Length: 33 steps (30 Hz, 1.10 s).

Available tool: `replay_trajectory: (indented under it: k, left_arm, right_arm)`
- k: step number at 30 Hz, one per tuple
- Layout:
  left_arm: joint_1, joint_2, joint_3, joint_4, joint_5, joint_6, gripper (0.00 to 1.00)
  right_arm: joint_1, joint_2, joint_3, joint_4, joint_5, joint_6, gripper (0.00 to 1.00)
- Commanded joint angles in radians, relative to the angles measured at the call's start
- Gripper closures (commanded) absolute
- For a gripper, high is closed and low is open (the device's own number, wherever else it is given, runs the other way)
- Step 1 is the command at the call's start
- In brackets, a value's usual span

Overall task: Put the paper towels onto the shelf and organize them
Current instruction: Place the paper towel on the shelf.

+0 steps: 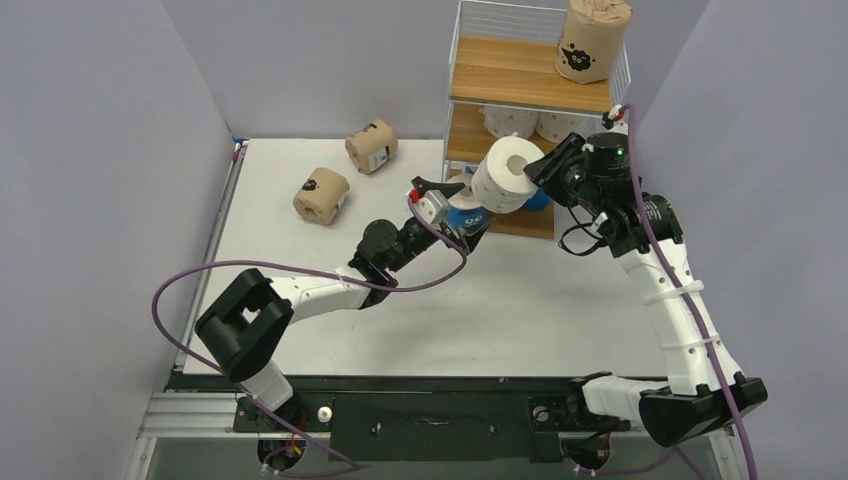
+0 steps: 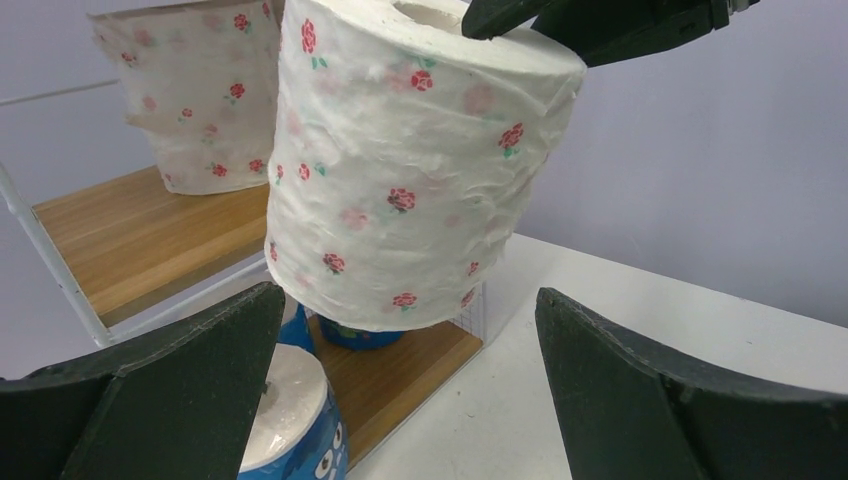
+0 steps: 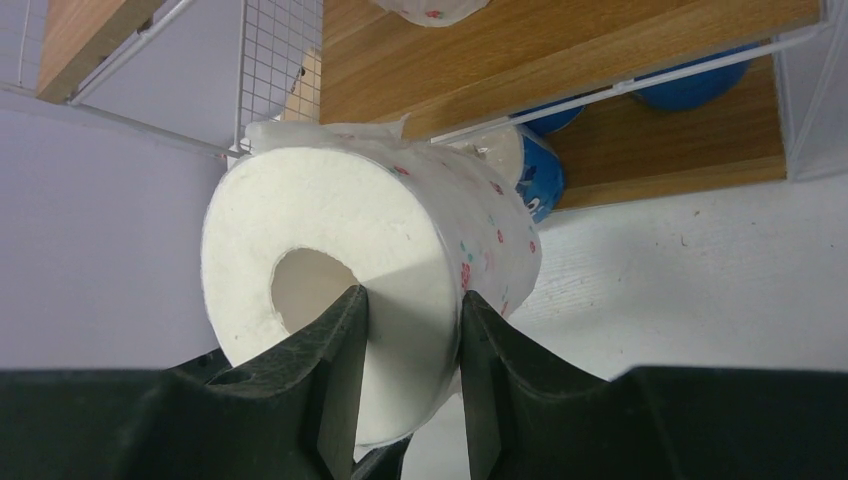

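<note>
Mid-placement: right gripper [image 3: 410, 370] is clamped on the wall of a white pink-dotted roll [image 1: 508, 175], one finger in the core, the other outside. The roll is in the air just in front of the shelf [image 1: 530, 70] at middle-tier height, tilted, not yet on a board. Two matching dotted rolls [image 1: 535, 123] are on the middle board, one brown roll [image 1: 592, 40] is on top, and blue-and-white rolls [image 3: 690, 85] are on the bottom. Two brown rolls [image 1: 345, 170] lie on the table [image 1: 500, 300], well apart from the shelf. Left gripper [image 2: 405, 300] is spread wide with nothing in it, just below the held roll and beside another blue-and-white roll [image 2: 290, 420]. Next move likely: bring the open left gripper around the roll to take it, then let go with the right. Watch the left arm, which is close underneath.
</note>
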Motion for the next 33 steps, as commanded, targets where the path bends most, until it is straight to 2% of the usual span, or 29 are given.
replay_trajectory:
  k: [1, 14, 33]
  left_arm:
    - [0.015, 0.031, 0.072, 0.073, 0.016, 0.011, 0.04]
    - [0.045, 0.157, 0.169, 0.105, -0.003, -0.004, 0.04]
    - [0.083, 0.222, 0.263, 0.119, 0.003, -0.033, 0.04]
  right_arm:
    - [-0.006, 0.02, 0.068, 0.09, -0.013, 0.025, 0.79]
    - [-0.009, 0.077, 0.113, 0.124, -0.018, 0.037, 0.79]
    - [-0.009, 0.137, 0.147, 0.164, -0.021, 0.048, 0.79]
